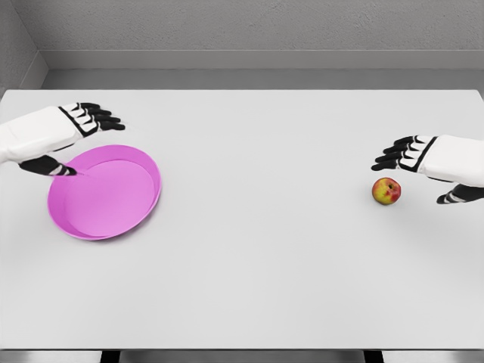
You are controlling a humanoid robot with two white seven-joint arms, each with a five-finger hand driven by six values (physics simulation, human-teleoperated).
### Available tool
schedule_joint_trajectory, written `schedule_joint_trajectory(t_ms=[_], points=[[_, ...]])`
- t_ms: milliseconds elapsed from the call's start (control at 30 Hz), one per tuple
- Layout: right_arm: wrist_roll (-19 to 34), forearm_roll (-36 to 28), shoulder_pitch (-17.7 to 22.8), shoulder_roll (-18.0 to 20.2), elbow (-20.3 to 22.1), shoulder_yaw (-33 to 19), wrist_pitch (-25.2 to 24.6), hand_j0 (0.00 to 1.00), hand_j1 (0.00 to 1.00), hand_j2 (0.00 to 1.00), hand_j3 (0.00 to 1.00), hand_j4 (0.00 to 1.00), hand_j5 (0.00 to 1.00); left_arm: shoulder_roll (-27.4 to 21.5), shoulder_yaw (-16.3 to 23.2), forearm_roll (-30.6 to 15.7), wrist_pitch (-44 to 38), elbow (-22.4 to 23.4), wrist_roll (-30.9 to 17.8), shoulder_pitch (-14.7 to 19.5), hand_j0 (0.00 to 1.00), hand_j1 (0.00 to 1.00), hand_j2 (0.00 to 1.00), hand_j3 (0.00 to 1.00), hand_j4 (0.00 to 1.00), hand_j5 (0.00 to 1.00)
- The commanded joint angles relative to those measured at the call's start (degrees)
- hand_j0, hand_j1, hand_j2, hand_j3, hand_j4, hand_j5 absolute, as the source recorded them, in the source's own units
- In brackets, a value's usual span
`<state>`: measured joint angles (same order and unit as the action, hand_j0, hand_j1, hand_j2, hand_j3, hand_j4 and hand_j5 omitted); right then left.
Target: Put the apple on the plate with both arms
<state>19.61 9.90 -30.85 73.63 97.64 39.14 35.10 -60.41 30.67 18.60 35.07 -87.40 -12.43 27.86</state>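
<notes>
you are looking down on a wide white surface (265, 249) that fills nearly the whole head view; its near edge runs along the bottom of the picture and dark legs or supports just show beneath it, too little of them to tell what they are. behind its far edge stands a grey wall (249, 26), with a corner at the upper left.

both arms are cut off by the picture's edges, so you see only forearm, wrist and hand on each side. the left hand (72, 128) comes in from the left edge, its black fingers (102, 117) stretched out and spread, holding nothing. its thumb points down toward the far-left rim of the plate (113, 223) and overlaps that rim in the picture; whether it touches the rim or hangs above it you cannot tell from this angle. the plate is pink, shallow, with a raised rim, and lies on the left part of the surface, tilted slightly as seen from here, with nothing in it.

the right hand (423, 160) comes in from the right edge, fingers extended and apart, gripping nothing. its thumb shows lower down, near the right edge, partly cut off.

the apple (386, 191), red and yellow, sits on the surface just below and beside the right hand's fingertips, near but apart from them, and well apart from the plate. nothing stands between apple and plate but bare surface.
</notes>
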Motion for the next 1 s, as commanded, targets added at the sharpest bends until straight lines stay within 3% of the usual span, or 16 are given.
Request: schedule_joint_trajectory(t_ms=[0, 267, 333, 400, 633, 967], points=[[-0.1, -0.4, 0.0, -0.2, 0.0, 0.0, -0.1, 1.0, 1.0, 1.0, 1.0, 1.0, 1.0, -0.8, -0.4, -1.5, -0.1, 2.3, 0.0, 0.0, 1.0, 1.0, 1.0, 1.0, 1.0, 1.0], [-0.1, -0.3, 0.0, -0.6, -0.2, 0.0, -0.1, 1.0, 1.0, 1.0, 1.0, 1.0, 1.0, -0.7, -0.4, -1.5, -0.1, 2.1, 0.0, -0.1, 1.0, 1.0, 1.0, 1.0, 1.0, 1.0], [0.1, 0.2, 0.0, -2.4, -0.7, 0.0, -0.1, 1.0, 1.0, 1.0, 1.0, 1.0, 1.0, -0.7, -0.3, -1.5, -0.1, 2.0, 0.0, -0.2, 1.0, 1.0, 1.0, 1.0, 1.0, 1.0], [-0.1, 5.3, -0.1, -5.4, -1.0, 0.1, -0.1, 1.0, 1.0, 1.0, 1.0, 1.0, 1.0, -0.7, -0.3, -1.5, -0.1, 2.0, 0.0, -0.1, 1.0, 1.0, 1.0, 1.0, 1.0, 1.0], [0.1, 12.4, -3.5, -13.0, -11.0, 2.2, -0.1, 1.0, 1.0, 1.0, 1.0, 1.0, 1.0, -0.7, -0.2, -1.5, -0.1, 1.7, 0.0, -0.3, 1.0, 1.0, 1.0, 1.0, 1.0, 1.0], [0.1, 15.9, -3.9, -16.6, -15.0, 5.1, -0.1, 1.0, 1.0, 1.0, 1.0, 1.0, 1.0, -0.6, -0.2, -1.5, -0.1, 1.7, 0.0, -0.4, 1.0, 1.0, 1.0, 1.0, 1.0, 1.0]])
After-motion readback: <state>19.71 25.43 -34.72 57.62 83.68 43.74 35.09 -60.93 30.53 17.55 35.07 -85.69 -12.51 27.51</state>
